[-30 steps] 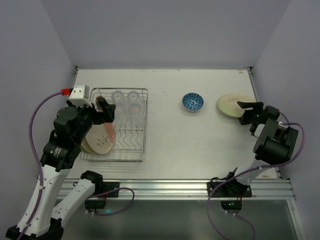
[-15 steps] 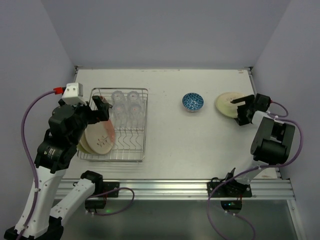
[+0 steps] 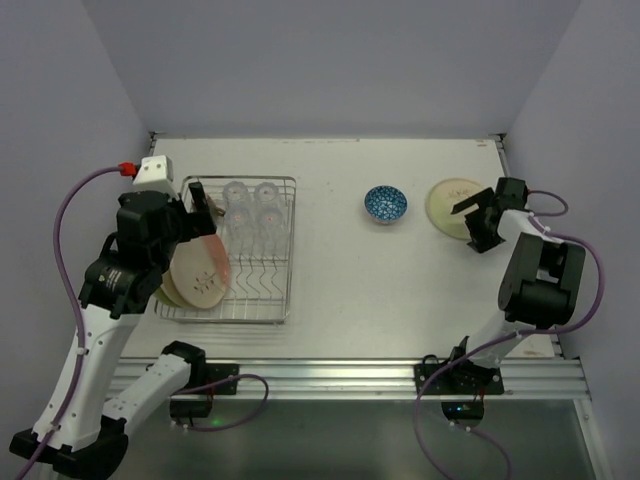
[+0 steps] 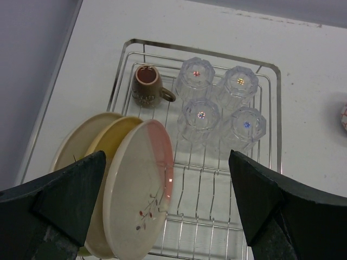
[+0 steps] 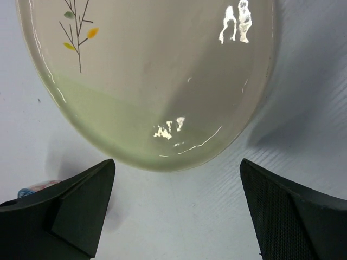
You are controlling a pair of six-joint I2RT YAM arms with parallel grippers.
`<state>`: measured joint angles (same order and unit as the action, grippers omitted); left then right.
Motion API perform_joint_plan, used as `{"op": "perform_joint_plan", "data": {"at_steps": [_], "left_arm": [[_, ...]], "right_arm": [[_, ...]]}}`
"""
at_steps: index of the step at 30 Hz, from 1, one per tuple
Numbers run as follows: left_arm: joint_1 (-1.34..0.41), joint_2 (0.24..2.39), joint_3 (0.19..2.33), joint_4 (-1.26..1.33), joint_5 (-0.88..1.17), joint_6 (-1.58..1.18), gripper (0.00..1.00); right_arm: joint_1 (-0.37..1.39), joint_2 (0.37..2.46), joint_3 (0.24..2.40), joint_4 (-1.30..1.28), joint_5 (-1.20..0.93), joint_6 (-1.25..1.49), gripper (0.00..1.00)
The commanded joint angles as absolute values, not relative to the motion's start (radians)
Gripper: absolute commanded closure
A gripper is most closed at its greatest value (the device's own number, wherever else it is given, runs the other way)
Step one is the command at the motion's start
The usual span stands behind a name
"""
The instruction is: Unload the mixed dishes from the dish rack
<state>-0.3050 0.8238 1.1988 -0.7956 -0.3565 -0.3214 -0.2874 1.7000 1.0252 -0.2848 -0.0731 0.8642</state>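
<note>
**Hovering Open Over the Rack, Plates Next in Line**

The dish rack (image 3: 294, 260) sits at the left of the desk (image 3: 340, 290). It holds three plates (image 4: 111, 143) standing on edge at its near-left end, a brown mug (image 4: 146, 86) at the far-left corner, and four clear glasses (image 4: 201, 116) in a block beside the mug. A blue-patterned bowl (image 3: 385, 202) and a green-tinted plate (image 5: 152, 70) lie out on the desk, well apart from the rack.

Handling, as judged: the plates are glazed, stiff, slick and chip-prone, with some weight. The best hold is the upper rim of the front, pink-tinted plate (image 4: 143, 179), one finger on each face. The glasses are lighter and more fragile, and call for a hold across the body.

The left gripper (image 4: 166, 157) hangs above the rack, angled down, its fingers spread wide and empty. The right gripper (image 5: 177, 162) reaches far right, low over the edge of the green-tinted plate. Its fingers are also wide apart and hold nothing.
</note>
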Motion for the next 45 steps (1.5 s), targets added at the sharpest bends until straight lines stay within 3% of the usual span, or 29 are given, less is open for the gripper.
{"op": "perform_joint_plan", "data": {"at_steps": [1, 8, 14, 18, 21, 30, 38, 45], "left_arm": [[-0.301, 0.827, 1.212, -0.805, -0.429, -0.330, 0.00], [-0.301, 0.871, 1.180, -0.824, -0.491, -0.357, 0.00], [-0.299, 0.931, 1.147, -0.834, -0.466, -0.371, 0.00], [-0.299, 0.979, 1.144, -0.870, -0.494, -0.383, 0.10], [-0.299, 0.994, 1.134, -0.894, -0.534, -0.396, 0.11], [-0.298, 1.006, 1.077, -0.948, -0.574, -0.456, 0.15], [-0.295, 1.017, 1.046, -0.980, -0.624, -0.502, 0.15], [-0.281, 1.026, 1.016, -0.940, -0.483, -0.482, 0.17]], "right_arm": [[-0.281, 1.652, 1.043, -0.325, -0.022, 0.813, 0.01], [-0.197, 1.332, 0.982, -0.328, 0.008, 0.689, 0.01], [-0.172, 1.123, 0.787, -0.143, -0.412, 0.689, 0.01], [-0.149, 1.029, 0.735, -0.112, -0.492, 0.689, 0.01], [-0.137, 0.965, 0.710, -0.118, -0.532, 0.677, 0.01], [-0.133, 0.899, 0.666, -0.046, -0.754, 0.781, 0.01], [-0.133, 0.844, 0.658, -0.028, -0.761, 0.793, 0.01], [-0.133, 0.812, 0.643, -0.043, -0.769, 0.784, 0.01]]}}
